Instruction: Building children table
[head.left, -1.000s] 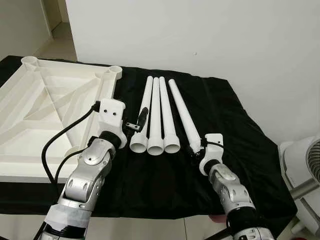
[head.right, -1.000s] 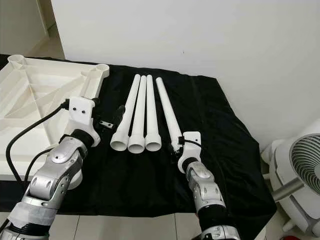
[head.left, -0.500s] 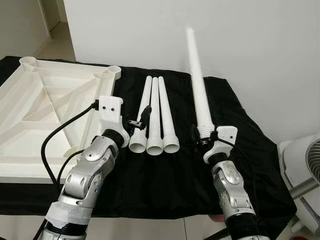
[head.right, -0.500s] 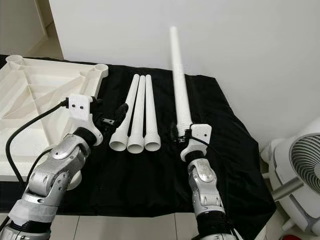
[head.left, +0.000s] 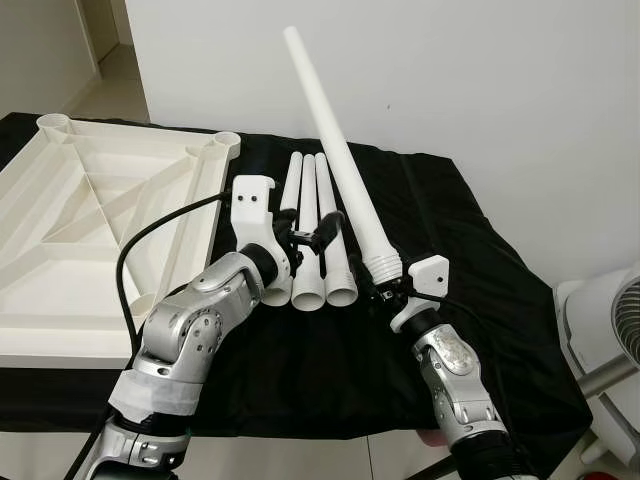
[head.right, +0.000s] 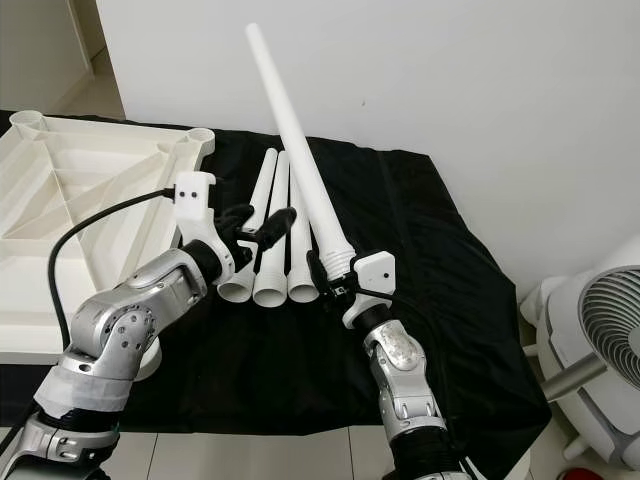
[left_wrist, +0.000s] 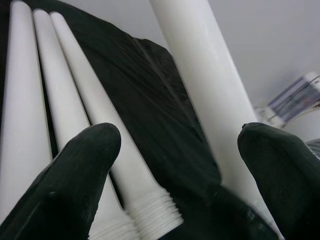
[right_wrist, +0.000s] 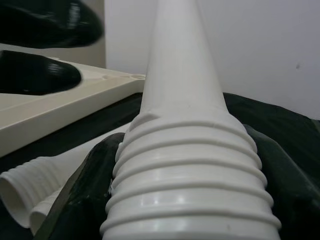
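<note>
Assembly is barely starting: right end effector (head.right: 328, 283) is clamping one leg (head.right: 295, 160) raised by its threaded end, left end effector (head.right: 258, 223) is gaping beside it, three legs (head.right: 273, 225) are lying near the upturned tabletop (head.right: 75, 190).

Head stereo pair looks forward and down over the black-draped table (head.left: 480, 260). Left wrist camera sits close, facing along its fingers (left_wrist: 75, 175) toward the raised leg (left_wrist: 210, 100). Right wrist camera views that leg's threaded end at near range.

White wall (head.left: 480, 70); black cloth (head.left: 480, 240); fan (head.right: 600, 340), possibly floor-standing.
</note>
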